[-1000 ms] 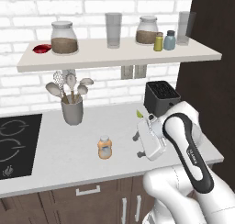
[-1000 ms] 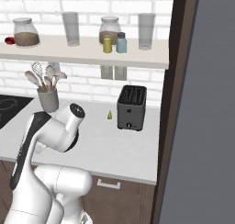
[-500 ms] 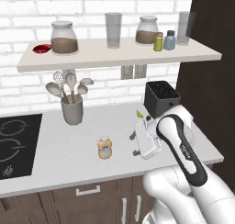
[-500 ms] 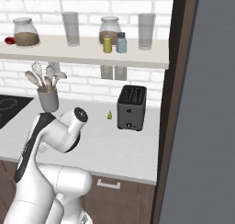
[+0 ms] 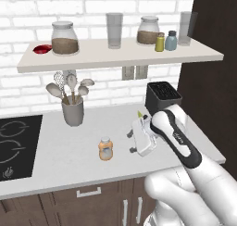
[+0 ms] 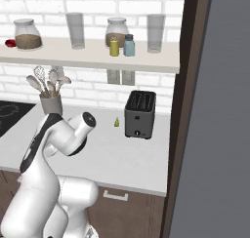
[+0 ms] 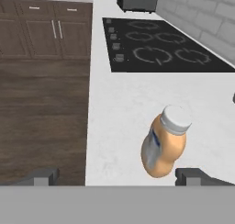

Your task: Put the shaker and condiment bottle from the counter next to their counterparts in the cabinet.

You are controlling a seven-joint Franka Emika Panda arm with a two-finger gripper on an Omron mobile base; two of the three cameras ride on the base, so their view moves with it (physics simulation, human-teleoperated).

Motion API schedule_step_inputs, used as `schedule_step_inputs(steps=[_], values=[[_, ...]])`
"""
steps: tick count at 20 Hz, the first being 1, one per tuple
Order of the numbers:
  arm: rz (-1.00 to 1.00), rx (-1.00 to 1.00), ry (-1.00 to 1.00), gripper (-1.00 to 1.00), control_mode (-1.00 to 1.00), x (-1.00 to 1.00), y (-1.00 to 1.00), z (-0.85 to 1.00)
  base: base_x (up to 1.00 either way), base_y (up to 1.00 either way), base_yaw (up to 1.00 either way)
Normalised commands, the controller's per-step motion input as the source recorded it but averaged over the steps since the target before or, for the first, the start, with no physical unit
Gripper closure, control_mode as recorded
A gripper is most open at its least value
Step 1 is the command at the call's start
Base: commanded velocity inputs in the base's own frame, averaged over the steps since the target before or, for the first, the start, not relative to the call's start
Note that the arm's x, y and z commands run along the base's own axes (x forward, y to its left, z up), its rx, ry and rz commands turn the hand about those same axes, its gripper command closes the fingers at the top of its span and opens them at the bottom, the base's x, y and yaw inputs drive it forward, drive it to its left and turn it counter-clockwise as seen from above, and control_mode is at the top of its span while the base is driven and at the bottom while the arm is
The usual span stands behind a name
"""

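My tool [image 5: 133, 141] has crept left toward the condiment bottle [image 5: 105, 148], jaws spread wide, empty. The bottle stands on the surface [image 5: 55, 160], apparently untouched. The shaker [image 5: 159, 42] already sits on the cabinet [image 5: 92, 58]; bottle remains.

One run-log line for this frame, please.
gripper: open, empty, beside condiment bottle | condiment bottle: upright on counter | shaker: on cabinet

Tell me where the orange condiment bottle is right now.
The condiment bottle stands on the counter, between the cooktop and the open gripper; in the hand view it sits just ahead of the fingertips.
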Motion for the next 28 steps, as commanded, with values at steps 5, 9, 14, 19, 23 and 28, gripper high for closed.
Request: schedule_step_inputs(steps=[5, 9, 14, 19, 23, 28], values=[[0.0, 0.06, 0.0, -1.0, -1.0, 0.1, 0.03, -0.1, 0.0, 0.0, 0.0], [0.0, 0.06, 0.0, -1.0, -1.0, 0.15, 0.05, -0.08, 0.0, 0.0, 0.0], [0.0, 0.03, 0.0, -1.0, -1.0, 0.03, 0.12, -0.1, 0.0, 0.0, 0.0], [0.0, 0.01, -0.02, -1.0, -1.0, 0.0, 0.14, -0.01, 0.0, 0.0, 0.0], [-0.02, 0.0, -0.02, -1.0, -1.0, 0.02, 0.21, -0.05, 0.0, 0.0, 0.0], [-0.05, 0.0, -0.03, -1.0, -1.0, 0.21, 0.25, -0.2, 0.0, 0.0, 0.0]])
